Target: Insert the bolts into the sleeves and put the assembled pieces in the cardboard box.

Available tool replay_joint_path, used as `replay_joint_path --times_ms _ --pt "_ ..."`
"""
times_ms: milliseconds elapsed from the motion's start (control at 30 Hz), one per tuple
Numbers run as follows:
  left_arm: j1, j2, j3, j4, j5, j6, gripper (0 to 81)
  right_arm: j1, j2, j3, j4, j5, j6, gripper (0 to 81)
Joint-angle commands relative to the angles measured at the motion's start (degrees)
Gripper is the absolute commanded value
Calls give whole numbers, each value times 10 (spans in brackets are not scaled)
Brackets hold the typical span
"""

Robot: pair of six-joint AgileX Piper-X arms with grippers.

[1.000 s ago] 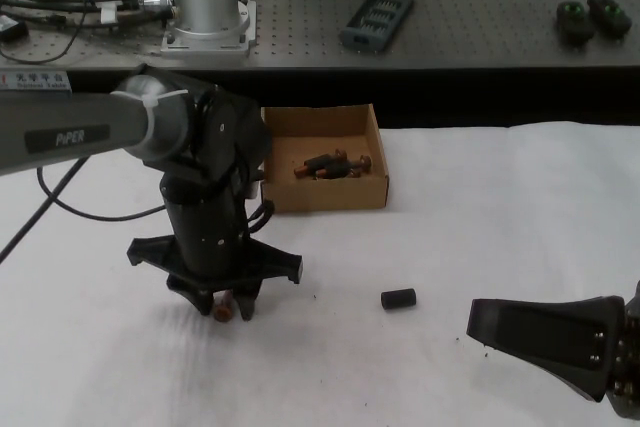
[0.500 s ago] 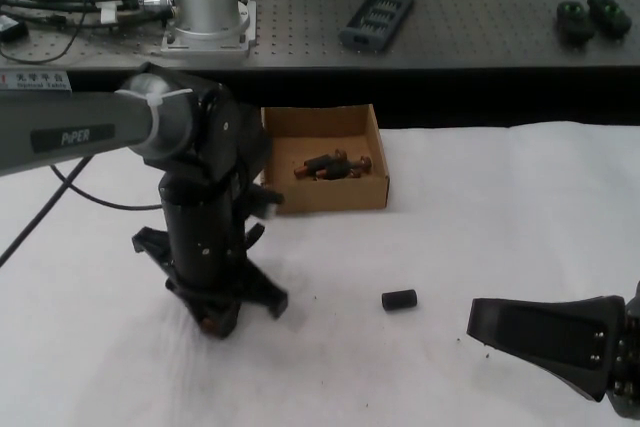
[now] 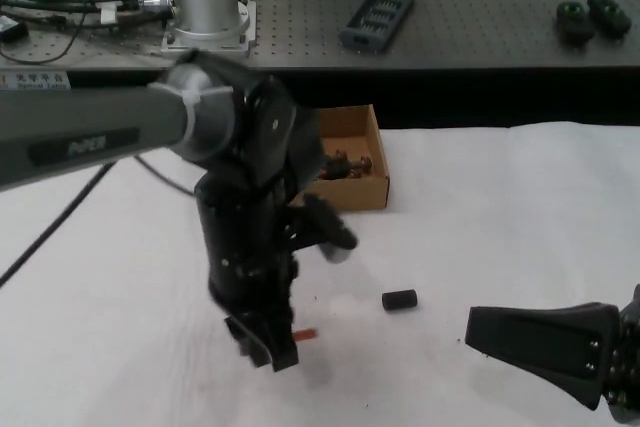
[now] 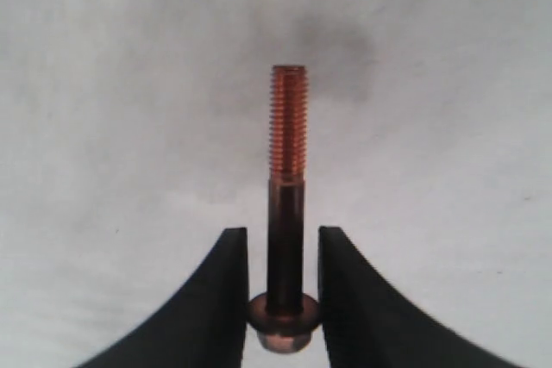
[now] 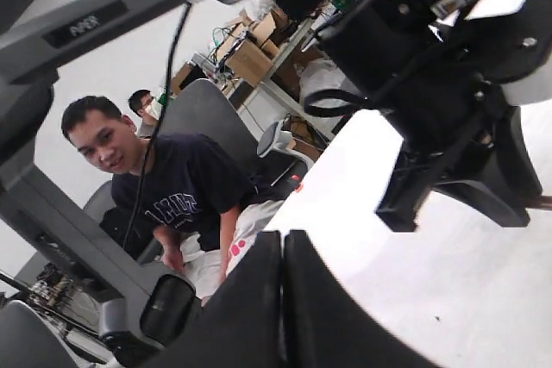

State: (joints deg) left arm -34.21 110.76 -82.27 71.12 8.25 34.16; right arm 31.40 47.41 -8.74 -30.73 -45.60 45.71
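Now the left gripper pinches the bolt by its head, threads pointing outward, while the sleeve lies on the cloth off to its right.

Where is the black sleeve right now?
In the high view the sleeve lies on the white cloth, between the left end effector and the right end effector, nearer the camera than the cardboard box.

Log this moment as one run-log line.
left gripper: shut on bolt near its head | right gripper: shut, empty | sleeve: loose on cloth, apart from both grippers | cardboard box: pieces inside
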Motion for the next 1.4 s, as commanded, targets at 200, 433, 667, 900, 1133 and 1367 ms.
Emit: replay_joint_path --times_ms 200,433,667,900,1133,1367 --pt "-41 -23 -3 32 118 187 96 -57 -7 -2 4 1 -29 18" --pt "-83 -23 -3 7 187 293 96 -120 -7 -19 7 -28 -29 18" --pt "-126 -23 -3 -69 236 318 96 -123 -7 -22 33 -52 -65 18" --pt "-133 -23 -3 -108 229 340 104 -123 -7 -22 44 -69 -68 18" --pt "-133 -23 -3 -127 200 285 438 -123 -7 -22 46 -69 -70 18" --pt "-131 -23 -3 -135 149 164 430 -123 -7 -24 69 -78 -82 18"
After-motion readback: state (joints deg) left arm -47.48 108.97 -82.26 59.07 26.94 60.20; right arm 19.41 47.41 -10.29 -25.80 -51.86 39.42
